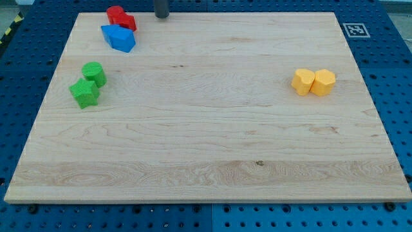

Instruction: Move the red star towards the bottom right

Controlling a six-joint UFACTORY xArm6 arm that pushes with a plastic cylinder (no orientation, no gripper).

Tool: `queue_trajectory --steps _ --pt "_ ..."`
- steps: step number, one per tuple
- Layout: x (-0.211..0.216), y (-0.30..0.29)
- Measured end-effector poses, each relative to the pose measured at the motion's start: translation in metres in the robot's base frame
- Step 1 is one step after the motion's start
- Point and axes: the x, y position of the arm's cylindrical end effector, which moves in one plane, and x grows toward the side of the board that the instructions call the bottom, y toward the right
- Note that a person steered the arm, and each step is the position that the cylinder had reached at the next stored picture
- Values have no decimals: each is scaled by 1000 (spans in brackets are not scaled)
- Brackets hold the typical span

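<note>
Two red blocks touch each other at the view's top left. The right one (127, 22) looks angular like a star, and the left one (115, 13) looks rounder. My tip (161, 17) is at the board's top edge, to the right of the red blocks and apart from them by a small gap. Only the rod's lower end shows.
Two blue blocks (119, 37) lie just below the red ones, touching them. Two green blocks (94, 73) (84, 93) sit at the left. Two yellow blocks (302, 82) (323, 82) sit side by side at the right. The wooden board (212, 148) lies on a blue perforated table.
</note>
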Motion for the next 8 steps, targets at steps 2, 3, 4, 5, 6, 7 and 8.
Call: queue_trajectory --steps 2,3,4,5,6,7,8 --pt "-2 -26" --pt "-1 -47" --pt "-1 -50" --pt "7 -46" --pt "54 -23" --pt "100 -3" --pt "144 -2"
